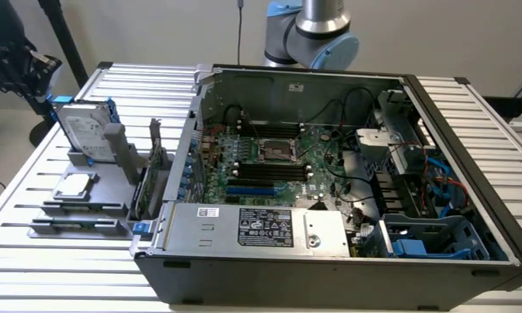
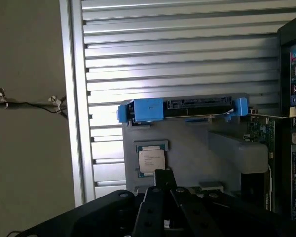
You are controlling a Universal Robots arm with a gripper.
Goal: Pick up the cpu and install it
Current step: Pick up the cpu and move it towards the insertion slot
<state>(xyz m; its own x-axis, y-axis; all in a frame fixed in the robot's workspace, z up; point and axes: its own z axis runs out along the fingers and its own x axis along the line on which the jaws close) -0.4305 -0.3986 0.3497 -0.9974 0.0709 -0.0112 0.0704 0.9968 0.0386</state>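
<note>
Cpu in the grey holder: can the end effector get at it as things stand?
Probably yes: the cpu lies uncovered, facing up, and the shut end effector points toward it with nothing between.

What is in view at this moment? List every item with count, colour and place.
cpu: one, dull silver top, flat on the holder, not gripped
hard drive: one, silver in a blue frame, upright at the holder's far end
circuit card: one, green, upright on the holder, next to the case
holder: one, grey, on the table at the exterior view's left
computer case: one, dark grey, open, on the table
motherboard: one, green, inside the case
power supply: one, silver, along the case's near edge
table: one, silver, slatted
robot arm: one, grey with blue, behind the case
gripper: one, black, shut, empty, well above the table
</note>
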